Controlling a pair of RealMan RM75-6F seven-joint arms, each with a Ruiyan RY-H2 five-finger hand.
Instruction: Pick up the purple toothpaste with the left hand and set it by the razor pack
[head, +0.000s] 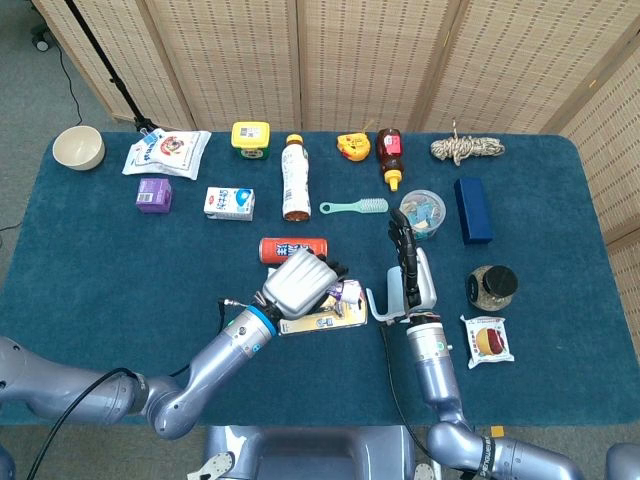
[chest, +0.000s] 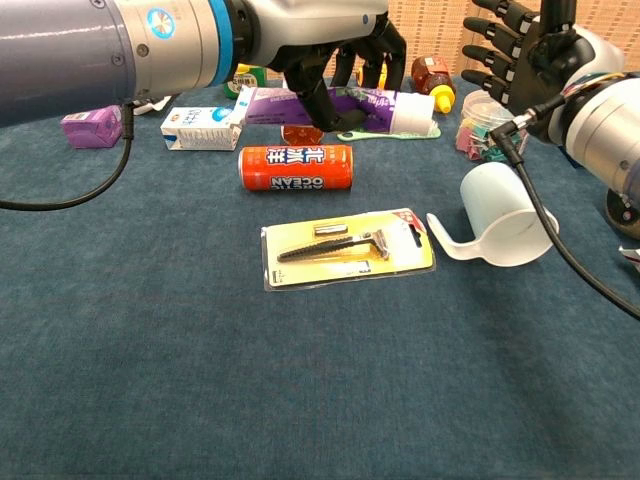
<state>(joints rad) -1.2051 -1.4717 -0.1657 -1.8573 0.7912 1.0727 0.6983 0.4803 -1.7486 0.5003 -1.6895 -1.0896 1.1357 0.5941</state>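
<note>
Left hand (chest: 335, 55) grips the toothpaste (chest: 330, 105) mid-tube, razor pack (chest: 347, 247) below it; likely light, soft, squashy – hold gently

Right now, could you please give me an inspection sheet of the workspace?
Surface: blue cloth table, no spills seen.
Job's things: purple toothpaste held above the table by the left hand; razor pack flat, in front of the orange can.
Clutter: white scoop right of the pack; milk carton, green brush, bowl, jar.
Hands: left fingers around the tube; right hand spread, holding nothing.
Cables: black leads along both wrists.
Surroundings: woven screens behind.
</note>
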